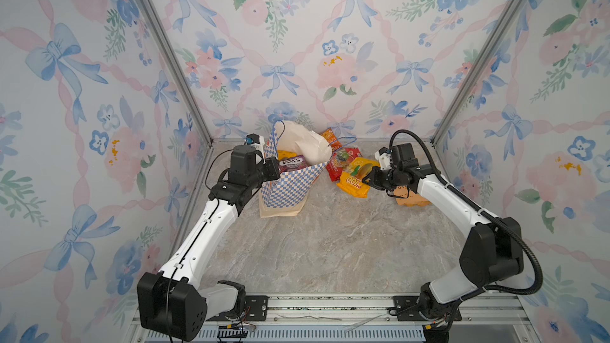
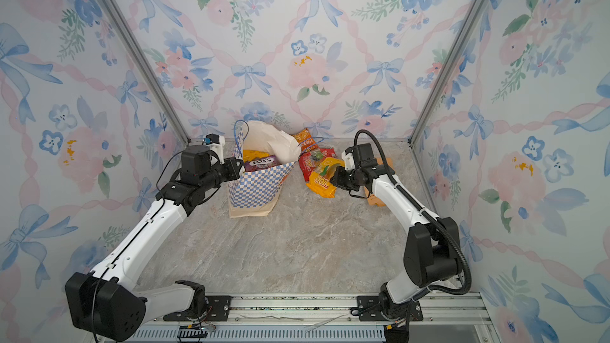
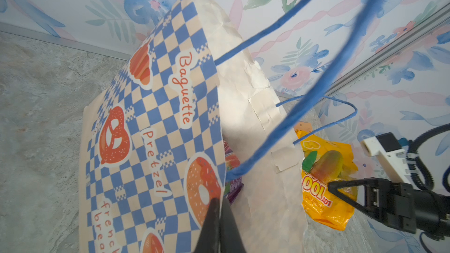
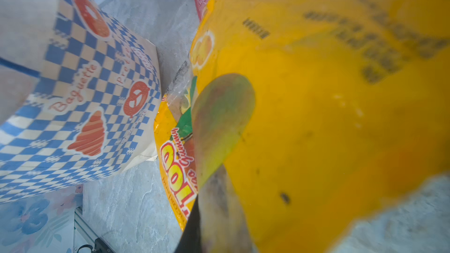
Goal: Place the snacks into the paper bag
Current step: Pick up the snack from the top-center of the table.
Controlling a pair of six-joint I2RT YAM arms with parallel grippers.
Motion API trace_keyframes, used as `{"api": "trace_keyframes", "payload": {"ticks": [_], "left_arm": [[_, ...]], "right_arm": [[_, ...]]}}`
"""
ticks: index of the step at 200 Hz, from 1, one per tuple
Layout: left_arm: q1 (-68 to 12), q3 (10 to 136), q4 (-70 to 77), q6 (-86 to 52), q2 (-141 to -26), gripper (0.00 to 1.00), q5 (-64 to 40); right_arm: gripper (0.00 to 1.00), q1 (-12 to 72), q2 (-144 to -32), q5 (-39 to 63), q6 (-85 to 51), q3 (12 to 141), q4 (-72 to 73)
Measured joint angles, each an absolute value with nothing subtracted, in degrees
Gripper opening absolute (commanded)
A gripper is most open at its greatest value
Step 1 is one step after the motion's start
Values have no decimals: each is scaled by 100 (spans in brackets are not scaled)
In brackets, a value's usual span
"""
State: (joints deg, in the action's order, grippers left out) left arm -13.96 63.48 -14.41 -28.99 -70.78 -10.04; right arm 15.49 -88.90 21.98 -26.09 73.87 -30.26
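While the left tool stays out of the bag's mouth, it pinches the near rim of the checkered paper bag, jaws closed on the paper. Bag stands tilted on the marble table, mouth wide. Purple Fox's packet sits inside. Right tool clamps the edge of a yellow gummy packet, just beside the bag, overlapping red packets. Tan kraft pouch lies under the right arm.

— What is the right gripper doing?
— It is pinching the yellow packet at three o'clock of the paper bag, while the left gripper is gripping the bag's rim at nine o'clock.
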Motion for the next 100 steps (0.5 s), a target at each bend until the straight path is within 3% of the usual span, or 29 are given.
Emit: {"api": "trace_keyframes", "payload": {"ticks": [100], "left_arm": [[-1396,6348,-1424,-2902,-7078,0,-1037]], "right_arm": [[0,1900,-7876,1769,-2189,9424,-4029]]}}
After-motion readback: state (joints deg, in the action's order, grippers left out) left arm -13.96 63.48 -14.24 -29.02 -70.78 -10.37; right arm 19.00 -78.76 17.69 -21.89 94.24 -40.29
